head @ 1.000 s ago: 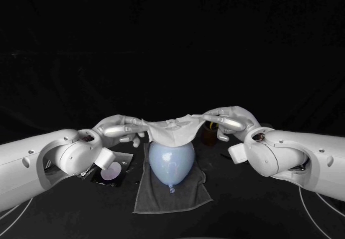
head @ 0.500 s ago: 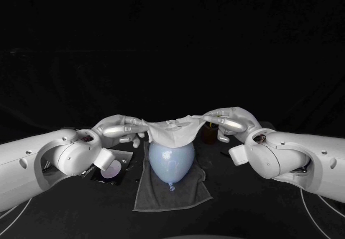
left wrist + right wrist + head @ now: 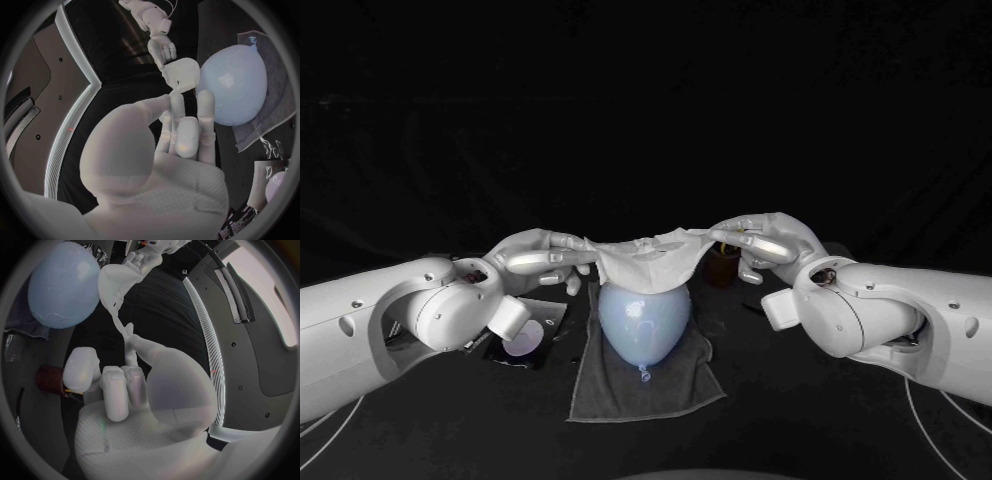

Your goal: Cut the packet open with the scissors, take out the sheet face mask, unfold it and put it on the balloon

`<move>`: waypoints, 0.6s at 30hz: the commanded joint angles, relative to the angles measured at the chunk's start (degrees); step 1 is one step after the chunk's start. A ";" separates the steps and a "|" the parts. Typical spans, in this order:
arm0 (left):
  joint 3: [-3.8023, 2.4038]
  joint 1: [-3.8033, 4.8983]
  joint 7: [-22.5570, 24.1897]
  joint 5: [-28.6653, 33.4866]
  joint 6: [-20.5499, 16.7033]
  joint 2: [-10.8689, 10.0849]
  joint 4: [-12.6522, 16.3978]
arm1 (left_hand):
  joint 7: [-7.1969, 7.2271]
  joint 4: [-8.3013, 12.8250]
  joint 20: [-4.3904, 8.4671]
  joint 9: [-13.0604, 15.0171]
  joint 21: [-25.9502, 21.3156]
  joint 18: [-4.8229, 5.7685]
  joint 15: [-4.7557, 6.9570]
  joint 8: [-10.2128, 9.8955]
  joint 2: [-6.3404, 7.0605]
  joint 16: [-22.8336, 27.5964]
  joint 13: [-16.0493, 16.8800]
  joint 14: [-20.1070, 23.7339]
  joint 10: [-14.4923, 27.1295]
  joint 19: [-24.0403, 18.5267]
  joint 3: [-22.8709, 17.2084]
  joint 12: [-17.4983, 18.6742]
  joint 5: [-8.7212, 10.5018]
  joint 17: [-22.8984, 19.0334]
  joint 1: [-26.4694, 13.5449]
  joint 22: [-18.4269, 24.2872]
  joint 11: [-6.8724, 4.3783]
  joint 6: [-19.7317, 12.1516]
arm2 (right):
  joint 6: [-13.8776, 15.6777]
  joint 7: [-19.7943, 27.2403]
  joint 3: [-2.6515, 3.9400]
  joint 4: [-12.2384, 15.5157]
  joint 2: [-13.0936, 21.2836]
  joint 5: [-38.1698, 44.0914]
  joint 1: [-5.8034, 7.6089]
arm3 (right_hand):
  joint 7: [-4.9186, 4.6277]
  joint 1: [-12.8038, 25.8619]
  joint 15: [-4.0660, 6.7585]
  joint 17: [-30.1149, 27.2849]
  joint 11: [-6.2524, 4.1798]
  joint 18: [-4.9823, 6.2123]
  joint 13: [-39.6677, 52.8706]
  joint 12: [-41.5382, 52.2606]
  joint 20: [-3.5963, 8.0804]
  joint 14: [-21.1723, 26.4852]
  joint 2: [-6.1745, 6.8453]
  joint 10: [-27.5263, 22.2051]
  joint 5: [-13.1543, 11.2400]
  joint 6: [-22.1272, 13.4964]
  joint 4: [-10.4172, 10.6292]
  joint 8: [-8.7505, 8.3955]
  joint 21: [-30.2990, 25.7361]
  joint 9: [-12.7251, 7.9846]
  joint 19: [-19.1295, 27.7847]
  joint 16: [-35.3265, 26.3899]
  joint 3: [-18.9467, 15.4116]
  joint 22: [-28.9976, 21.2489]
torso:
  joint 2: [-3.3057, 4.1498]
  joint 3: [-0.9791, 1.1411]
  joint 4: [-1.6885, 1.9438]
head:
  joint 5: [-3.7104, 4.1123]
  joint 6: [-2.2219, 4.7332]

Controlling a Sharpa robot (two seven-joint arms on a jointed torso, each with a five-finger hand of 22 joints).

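A pale blue balloon lies on a grey cloth at the table's middle, knot toward me. The white sheet mask hangs stretched between my two hands just above the balloon's far end. My left hand pinches the mask's left edge; my right hand pinches its right edge. In the left wrist view the mask shows beyond my left hand, beside the balloon. The right wrist view has the mask next to the balloon, held by my right hand.
The cut packet, dark with a pale round print, lies left of the cloth under my left forearm. A dark reddish cup stands right of the balloon, seen also as the cup in the right wrist view.
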State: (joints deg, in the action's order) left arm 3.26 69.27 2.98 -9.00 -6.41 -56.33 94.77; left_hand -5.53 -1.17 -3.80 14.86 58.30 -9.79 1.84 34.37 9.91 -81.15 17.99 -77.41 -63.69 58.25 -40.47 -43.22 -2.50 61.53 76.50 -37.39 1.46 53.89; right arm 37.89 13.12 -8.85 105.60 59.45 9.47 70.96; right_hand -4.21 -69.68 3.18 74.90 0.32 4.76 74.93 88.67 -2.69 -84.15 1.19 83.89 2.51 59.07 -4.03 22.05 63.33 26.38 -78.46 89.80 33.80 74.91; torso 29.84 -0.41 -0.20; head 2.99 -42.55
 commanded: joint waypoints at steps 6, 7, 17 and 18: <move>-0.05 0.00 0.52 0.41 0.94 -0.05 -0.01 | -0.30 0.33 -0.02 3.63 0.28 -0.73 0.06 0.24 -0.69 -0.12 -0.02 -0.21 -0.13 -0.38 -0.15 -0.18 -0.33 -0.13 0.02 -0.11 0.01 -0.08 | -0.03 1.07 0.03 0.01 0.19 0.15 -0.03 | 0.04 -0.04 0.41 15.10 -0.47 0.58 14.23 0.18 0.00 -5.85 -0.39 5.54 0.28 0.33 -0.21 0.36 -0.02 2.24 -0.27 0.20 0.20 5.15 | -0.01 -0.03 0.03 | 0.01 -0.24; -0.05 0.00 0.53 0.41 0.95 -0.06 -0.02 | -0.30 0.33 -0.02 3.63 0.28 -0.73 0.06 0.24 -0.69 -0.12 -0.02 -0.21 -0.13 -0.38 -0.15 -0.18 -0.33 -0.13 0.02 -0.11 0.01 -0.08 | -0.03 1.07 0.03 0.01 0.20 0.15 -0.03 | 0.04 -0.04 0.41 15.10 -0.47 0.58 14.23 0.18 0.00 -5.85 -0.39 5.54 0.28 0.33 -0.21 0.36 -0.02 2.24 -0.27 0.20 0.20 5.15 | -0.01 -0.04 0.03 | 0.01 -0.24; -0.05 -0.04 0.69 0.42 1.20 -0.28 -0.03 | -0.43 0.49 -0.04 3.62 0.37 -0.72 0.00 0.06 -0.79 -0.15 -0.05 -0.16 0.13 -0.45 -0.20 -0.16 -0.33 -0.16 -0.07 -0.18 0.11 -0.45 | -0.03 1.15 0.03 0.11 0.33 0.15 -0.03 | 0.04 0.07 0.42 15.10 -0.48 0.59 14.22 0.16 0.01 -5.85 -0.45 5.53 0.28 0.26 -0.35 0.42 -0.08 2.26 -0.26 0.20 0.26 5.15 | 0.00 -0.03 0.00 | 0.01 -0.31; -0.05 -0.04 0.72 0.43 1.22 -0.31 -0.03 | -0.43 0.49 -0.04 3.62 0.37 -0.72 0.00 0.06 -0.79 -0.15 -0.05 -0.16 0.13 -0.45 -0.20 -0.16 -0.33 -0.16 -0.07 -0.18 0.11 -0.45 | -0.03 1.16 0.03 0.12 0.34 0.15 -0.03 | 0.04 0.07 0.42 15.10 -0.48 0.59 14.22 0.16 0.01 -5.85 -0.45 5.53 0.28 0.26 -0.35 0.42 -0.08 2.26 -0.26 0.20 0.26 5.15 | 0.00 -0.03 0.00 | 0.01 -0.31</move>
State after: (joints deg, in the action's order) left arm 3.26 69.24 3.06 -8.97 -6.26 -56.64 94.68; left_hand -5.74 -0.92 -3.80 16.46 58.30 -9.88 1.82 34.06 9.71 -81.14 17.98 -77.40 -63.59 58.25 -40.71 -43.22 -2.64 61.35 76.23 -37.53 1.56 53.49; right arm 38.01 13.41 -8.84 105.63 59.75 9.46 70.95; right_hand -4.20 -69.68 3.16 74.95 0.32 4.69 74.94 88.45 -2.69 -84.14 1.20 83.89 2.66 59.06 -4.22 22.19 63.32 26.38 -78.46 89.77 33.98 74.95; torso 29.82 -0.42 -0.19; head 2.99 -42.89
